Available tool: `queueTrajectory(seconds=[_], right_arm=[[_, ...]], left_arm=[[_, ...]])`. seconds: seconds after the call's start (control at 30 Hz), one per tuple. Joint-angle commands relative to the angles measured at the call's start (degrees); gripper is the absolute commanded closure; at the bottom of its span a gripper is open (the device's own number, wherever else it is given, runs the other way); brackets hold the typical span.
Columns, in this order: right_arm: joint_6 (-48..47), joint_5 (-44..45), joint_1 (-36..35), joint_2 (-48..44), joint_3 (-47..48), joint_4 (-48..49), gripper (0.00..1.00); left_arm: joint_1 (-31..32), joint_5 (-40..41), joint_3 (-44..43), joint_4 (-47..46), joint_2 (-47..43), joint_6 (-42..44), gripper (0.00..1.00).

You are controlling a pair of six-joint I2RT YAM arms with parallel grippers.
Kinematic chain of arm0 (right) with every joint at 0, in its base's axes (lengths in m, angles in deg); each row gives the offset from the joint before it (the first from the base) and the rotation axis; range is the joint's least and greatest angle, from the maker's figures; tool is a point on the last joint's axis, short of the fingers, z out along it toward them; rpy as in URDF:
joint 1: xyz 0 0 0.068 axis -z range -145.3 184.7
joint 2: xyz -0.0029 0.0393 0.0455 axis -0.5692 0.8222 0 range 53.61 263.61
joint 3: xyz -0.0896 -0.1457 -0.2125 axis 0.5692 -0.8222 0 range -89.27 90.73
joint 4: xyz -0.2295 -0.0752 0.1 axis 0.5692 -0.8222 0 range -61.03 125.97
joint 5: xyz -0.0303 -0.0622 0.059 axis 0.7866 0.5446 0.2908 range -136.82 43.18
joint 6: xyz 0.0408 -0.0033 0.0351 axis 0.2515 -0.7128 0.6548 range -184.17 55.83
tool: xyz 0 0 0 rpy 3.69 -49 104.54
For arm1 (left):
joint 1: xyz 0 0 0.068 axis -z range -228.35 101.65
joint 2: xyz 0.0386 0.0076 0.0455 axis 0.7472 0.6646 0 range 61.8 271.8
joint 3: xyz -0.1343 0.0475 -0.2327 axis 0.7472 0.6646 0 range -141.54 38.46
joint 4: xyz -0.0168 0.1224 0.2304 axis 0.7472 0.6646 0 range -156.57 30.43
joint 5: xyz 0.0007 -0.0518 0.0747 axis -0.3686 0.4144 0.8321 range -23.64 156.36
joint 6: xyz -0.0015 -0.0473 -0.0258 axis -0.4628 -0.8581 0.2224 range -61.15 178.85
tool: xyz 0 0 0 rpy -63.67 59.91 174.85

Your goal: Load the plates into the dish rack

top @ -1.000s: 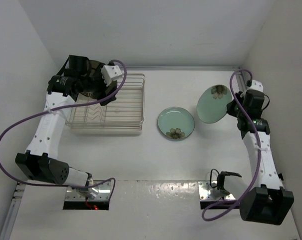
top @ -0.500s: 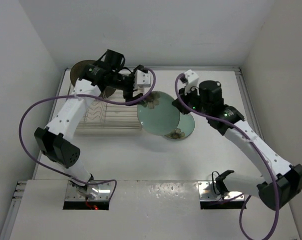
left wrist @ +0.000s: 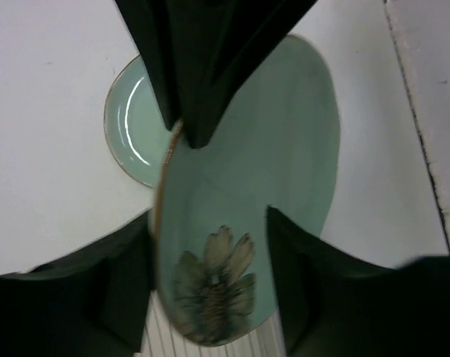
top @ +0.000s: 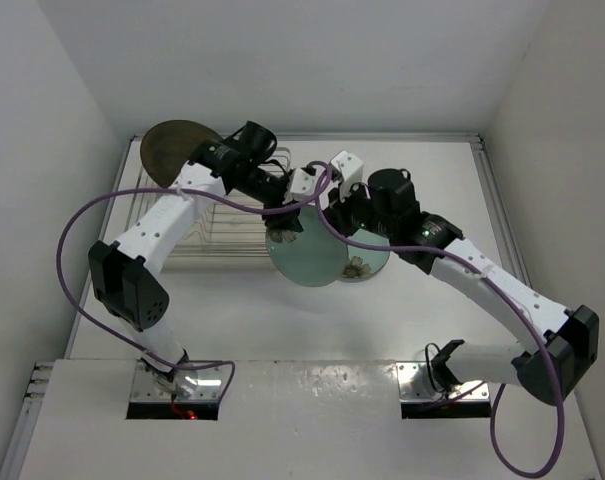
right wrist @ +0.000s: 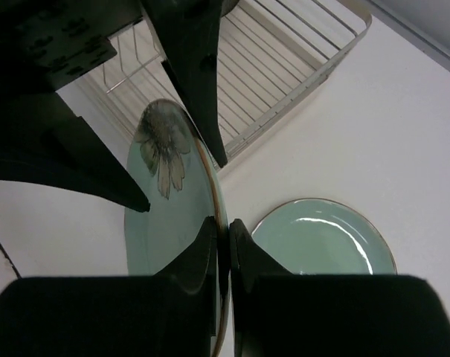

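Above white table (top: 244, 322), right end effector (right wrist: 223, 227) pinches flower-marked mint plate (right wrist: 174, 223).

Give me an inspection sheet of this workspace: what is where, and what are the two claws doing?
Surface: white table, plain.
Job's things: dish rack at far left; brown plate tilted up at its far-left corner; table mint plate lying flat; held mint plate in the air beside the rack.
Clutter: nothing seen.
Grippers: right gripper shut on the held mint plate's rim; left gripper open, one finger on each side of it.
Cables: purple cables loop off both arms.
Surroundings: white walls on three sides.
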Motion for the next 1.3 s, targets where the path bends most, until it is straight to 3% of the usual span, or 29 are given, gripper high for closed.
queueTrajectory(seconds=[0.0, 0.03, 0.07, 0.17, 0.2, 0.3, 0.4, 0.43, 0.47, 0.5, 0.57, 0.7, 0.87, 0.97, 1.13, 1.27], right_arm=[[0.1, 0.0, -0.8, -3.2, 2.7, 12.3, 1.0], [0.0, -0.1, -0.9, -3.4, 2.7, 13.8, 1.0], [0.0, 0.0, -1.0, -3.8, 2.6, 13.8, 1.0], [-0.2, 0.1, -0.9, -4.9, 2.1, 13.6, 1.0], [-0.2, 0.5, -1.8, -5.1, 1.9, 13.6, 1.0], [-0.1, 1.3, -1.2, -6.8, 0.6, 14.4, 1.0], [0.0, 4.3, -1.4, -9.2, -1.3, 15.4, 0.8], [-0.8, 5.6, -1.4, -10.4, -1.6, 15.4, 0.55], [-1.1, 6.0, -1.4, -10.7, -2.4, 15.7, 0.37], [-1.4, 7.9, -1.5, -11.9, -2.5, 15.6, 0.24], [-2.3, 9.4, -1.5, -12.6, -2.7, 14.7, 0.09], [-3.5, 11.8, -1.3, -14.9, -3.9, 14.2, 0.04], [-3.7, 13.5, -1.3, -16.5, -6.7, 14.2, 0.03], [-3.9, 13.9, -1.2, -16.2, -7.3, 14.2, 0.02], [-4.1, 13.4, -1.3, -14.7, -7.1, 14.3, 0.02], [-4.1, 12.9, -1.2, -13.8, -6.3, 13.5, 0.0]], left_arm=[[0.9, -3.6, 2.1, 0.7, -0.1, 0.8, 0.44], [0.9, -3.6, 2.7, -0.5, -0.1, -0.1, 0.51], [0.9, -3.6, 2.7, -0.5, -0.1, -0.9, 0.67], [0.9, -3.1, 0.6, -1.0, -0.1, -2.2, 0.98], [0.9, -3.1, -0.1, -1.0, -0.1, -2.2, 1.0], [0.9, -1.1, -3.0, -1.5, -0.6, -3.0, 1.0], [0.3, 4.6, -7.9, -2.3, -2.0, -3.6, 1.0], [0.3, 6.3, -9.6, -2.3, -2.0, -4.2, 1.0], [-0.5, 9.2, -13.4, -2.3, -2.0, -4.2, 1.0], [-1.6, 10.8, -15.2, -2.3, -2.0, -4.2, 1.0], [-2.5, 17.2, -19.9, -2.3, -2.6, -2.4, 1.0], [-6.7, 27.1, -21.3, -2.8, -5.7, 6.0, 1.0], [-13.8, 35.6, -16.3, -2.8, -9.4, 18.8, 1.0], [-18.6, 38.0, -12.8, -3.3, -10.8, 24.2, 1.0], [-25.3, 38.6, -3.3, -15.3, -11.4, 27.8, 1.0], [-26.8, 38.0, 0.5, -21.8, -10.7, 28.6, 1.0]])
